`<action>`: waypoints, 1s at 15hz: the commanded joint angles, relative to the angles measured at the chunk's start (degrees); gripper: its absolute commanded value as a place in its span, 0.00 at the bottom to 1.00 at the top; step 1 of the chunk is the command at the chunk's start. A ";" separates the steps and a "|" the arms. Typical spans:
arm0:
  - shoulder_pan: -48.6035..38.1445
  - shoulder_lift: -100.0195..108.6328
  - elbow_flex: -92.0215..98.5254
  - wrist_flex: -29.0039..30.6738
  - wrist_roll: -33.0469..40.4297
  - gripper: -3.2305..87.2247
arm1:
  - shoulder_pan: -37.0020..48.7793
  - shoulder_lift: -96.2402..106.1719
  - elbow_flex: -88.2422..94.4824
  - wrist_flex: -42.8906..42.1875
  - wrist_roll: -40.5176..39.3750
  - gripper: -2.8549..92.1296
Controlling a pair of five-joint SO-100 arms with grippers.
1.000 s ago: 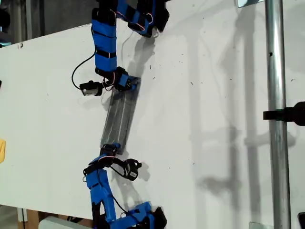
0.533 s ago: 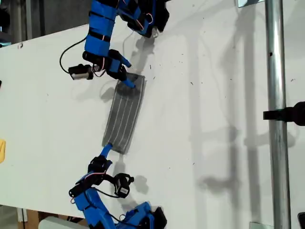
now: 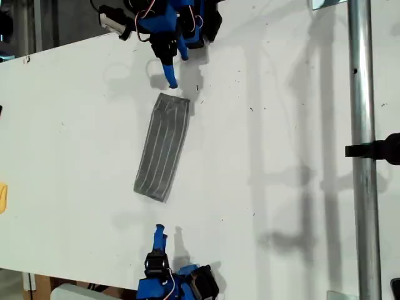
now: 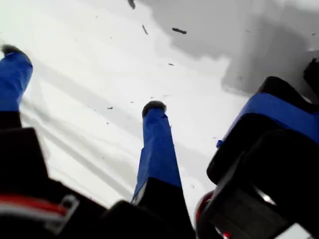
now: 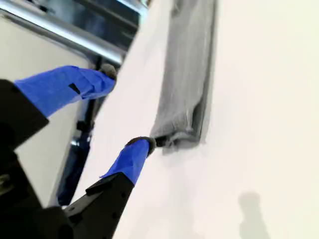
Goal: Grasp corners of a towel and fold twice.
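The grey striped towel (image 3: 162, 147) lies folded into a narrow strip on the white table (image 3: 281, 125), running from top to bottom of the exterior view. My second gripper (image 3: 175, 69) hangs open just beyond the strip's top end, touching nothing. In the second wrist view, my second gripper (image 5: 125, 108) has one blue fingertip (image 5: 143, 144) close to the towel's (image 5: 187, 74) thick folded end. My first gripper (image 3: 159, 232) is pulled back near the bottom edge of the exterior view, well short of the strip. My first gripper (image 4: 83, 78) is open over bare table, with the towel out of its view.
A metal pole (image 3: 362, 150) with a black clamp (image 3: 378, 150) stands at the exterior view's right. A yellow object (image 3: 2, 197) peeks in at that view's left edge. Small dark specks dot the table near the towel's top end.
Both grippers have let go of the towel's ends and drawn back, one toward the top and one toward the bottom of the exterior view. The towel now lies free.
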 commanded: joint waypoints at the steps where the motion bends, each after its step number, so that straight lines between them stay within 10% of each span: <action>1: 6.59 12.83 12.30 -2.46 -7.56 0.12 | -3.52 -0.79 -0.26 1.05 3.96 0.50; 6: 13.27 12.92 23.91 -5.19 -1.41 0.01 | 0.70 -9.67 -1.14 -0.88 5.98 0.57; 15: 13.01 12.92 24.26 -4.13 -3.52 0.01 | 27.16 -54.76 4.83 -49.48 -17.58 0.54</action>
